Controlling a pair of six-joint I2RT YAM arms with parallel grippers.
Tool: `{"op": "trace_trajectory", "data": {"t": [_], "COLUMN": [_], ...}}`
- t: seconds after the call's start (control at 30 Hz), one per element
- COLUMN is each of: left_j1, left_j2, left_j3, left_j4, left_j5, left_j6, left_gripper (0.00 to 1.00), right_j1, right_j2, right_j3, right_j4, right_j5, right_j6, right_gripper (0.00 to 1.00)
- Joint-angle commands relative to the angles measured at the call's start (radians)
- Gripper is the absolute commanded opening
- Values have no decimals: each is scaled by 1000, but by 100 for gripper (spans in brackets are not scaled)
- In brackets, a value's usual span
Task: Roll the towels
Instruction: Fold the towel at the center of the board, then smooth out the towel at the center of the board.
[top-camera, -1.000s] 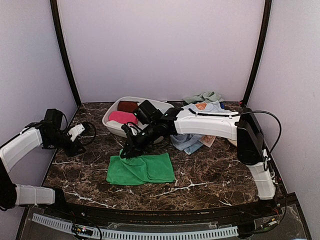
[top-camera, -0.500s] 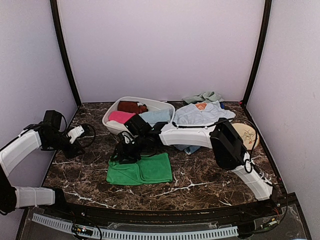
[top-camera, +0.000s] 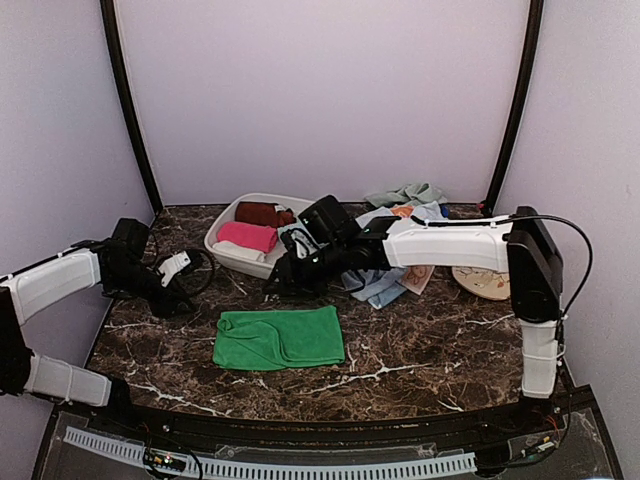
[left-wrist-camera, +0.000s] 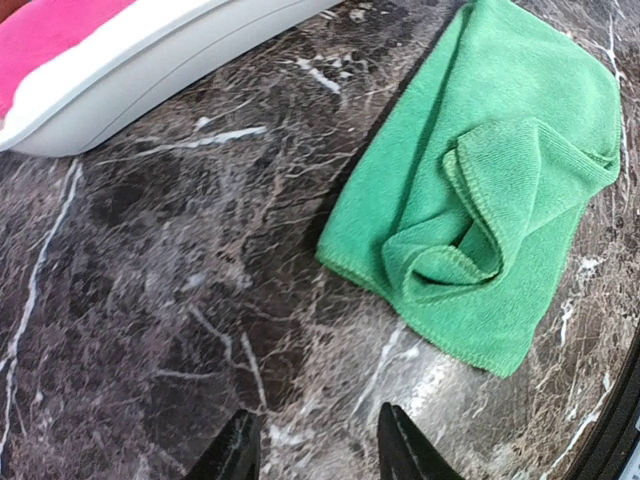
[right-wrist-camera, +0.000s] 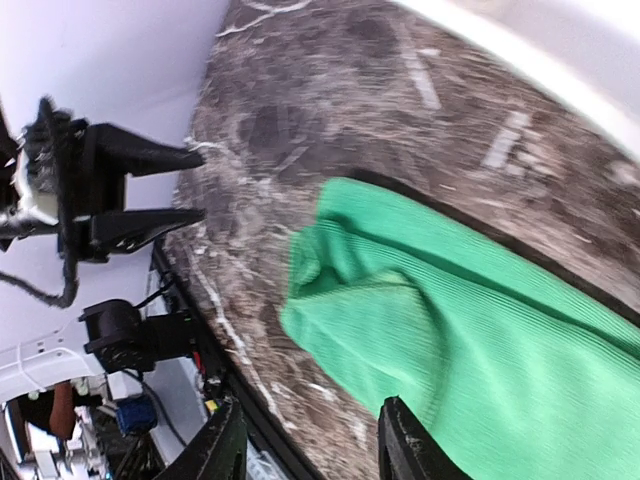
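Spreading across most of the top view, the dark marble tabletop (top-camera: 430, 350) carries everything else. The right arm (top-camera: 450, 245) reaches over it from the right side toward the left. The left arm (top-camera: 55, 282) comes in from the left wall, angled toward the middle.

A white oval basin (top-camera: 222, 252) sits at the back left. It holds a rolled pink towel (top-camera: 247, 236) and, behind that, a brown towel (top-camera: 257, 212).

In front of the basin and apart from it, the bright green towel (top-camera: 282, 338) lies on the marble near the front edge. It is mostly flat, with its left end rumpled into loose folds and one flap turned back on itself.

Right of the basin, partly under the right arm, a heap of pale blue towels (top-camera: 375, 288) lies loose, and a pale green cloth (top-camera: 408, 191) is crumpled against the back wall. A round tan disc (top-camera: 485, 284) rests at the right, partly hidden by the arm.

The right gripper (top-camera: 282, 279) hangs just beyond the green towel's far edge, near the basin's front rim. Its fingers are parted with nothing between them.

The left gripper (left-wrist-camera: 318, 420) is over bare marble left of the green towel. Its fingers are likewise apart and holding nothing.
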Motion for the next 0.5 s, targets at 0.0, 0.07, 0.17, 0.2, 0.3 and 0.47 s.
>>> {"op": "trace_trajectory", "data": {"t": [0.0,0.07,0.17,0.2,0.3,0.47], "left_j1": [-121,-158,-177,-178,-180,-181], "left_j2": [46,96,181,199,236,284], "left_j3": [-3,12,53,60,67,48], "left_j4": [84,102,116,129,157,179], "left_j5": [24,29,33,31,30,20], "left_j6": [-76,-104,-134,-143,-161,-165], "left_gripper": [41,39,33,32,29,21], "right_j1": [-8,2,27,33,45,54], "right_j2": [-41,-36,-6,10,39,62], "right_j3": [-191,-219,-207,-198,-203,-214], "right_j4": [32,42,57,59,121,204], "right_j5": [94,100,92,83,35,-12], "right_j6": [-22,-19,-22,-25,-18,-4], "right_gripper": [43,43,43,43,45,46]}}
